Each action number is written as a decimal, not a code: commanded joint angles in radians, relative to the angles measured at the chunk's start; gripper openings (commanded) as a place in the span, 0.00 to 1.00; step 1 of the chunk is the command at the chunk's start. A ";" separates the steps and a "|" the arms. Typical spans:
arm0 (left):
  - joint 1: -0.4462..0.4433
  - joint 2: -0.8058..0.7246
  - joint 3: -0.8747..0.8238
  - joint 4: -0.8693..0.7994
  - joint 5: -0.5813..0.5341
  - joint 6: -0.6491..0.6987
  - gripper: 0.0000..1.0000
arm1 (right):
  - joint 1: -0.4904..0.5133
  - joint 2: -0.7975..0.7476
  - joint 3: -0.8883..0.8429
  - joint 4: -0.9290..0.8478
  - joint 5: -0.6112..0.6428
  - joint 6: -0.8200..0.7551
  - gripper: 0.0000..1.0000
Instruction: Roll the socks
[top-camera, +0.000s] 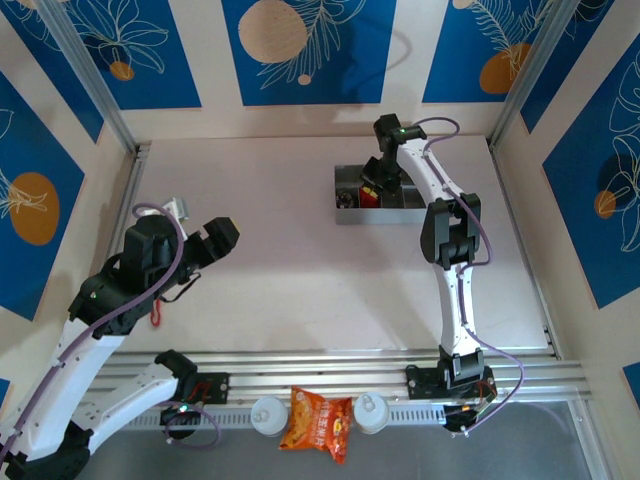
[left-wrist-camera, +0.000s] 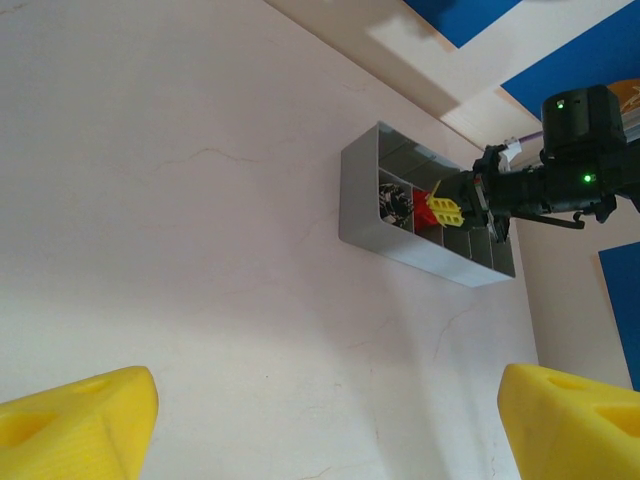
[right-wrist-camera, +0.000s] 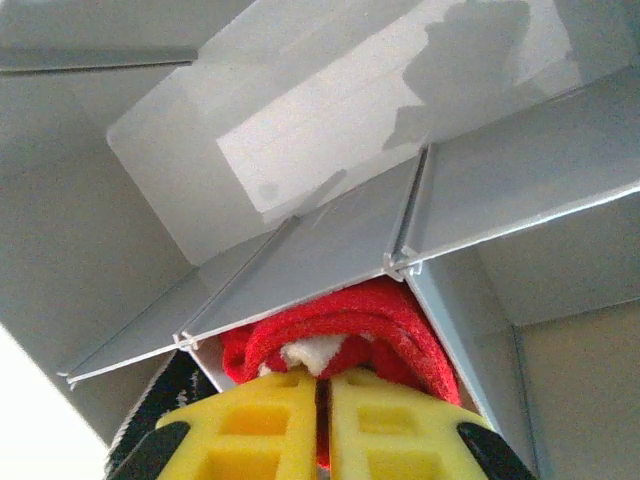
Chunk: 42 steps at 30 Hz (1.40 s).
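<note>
The red sock (right-wrist-camera: 385, 325) lies rolled up with its white tag showing in a compartment of the grey divided tray (right-wrist-camera: 330, 240). My right gripper (right-wrist-camera: 322, 400) is pushed down into that compartment, its yellow fingers shut with a sliver of red fabric pinched between them. The black striped sock (right-wrist-camera: 150, 410) sits in the neighbouring compartment to the left. From above, the right gripper (top-camera: 372, 192) reaches into the tray (top-camera: 345, 215) at the back of the table. My left gripper (top-camera: 222, 238) hovers over the bare table at the left, open and holding nothing; its yellow fingertips (left-wrist-camera: 75, 420) stand far apart.
An orange snack bag (top-camera: 318, 420) and two white round caps (top-camera: 268, 415) lie on the rail at the near edge. The left wrist view takes in the tray (left-wrist-camera: 400, 240), the red sock (left-wrist-camera: 425, 215) and the striped sock (left-wrist-camera: 393, 203). Patterned walls enclose the table.
</note>
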 joint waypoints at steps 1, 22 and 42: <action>0.009 -0.005 -0.008 -0.019 0.004 -0.013 0.88 | -0.006 0.000 0.034 -0.002 -0.034 0.002 0.13; 0.013 0.036 0.118 -0.443 -0.342 -0.077 1.00 | -0.036 -1.320 -1.169 0.539 0.472 -0.351 0.99; 0.192 -0.020 -0.858 0.984 -0.608 0.785 1.00 | -0.101 -1.128 -1.831 1.535 0.243 -0.713 0.99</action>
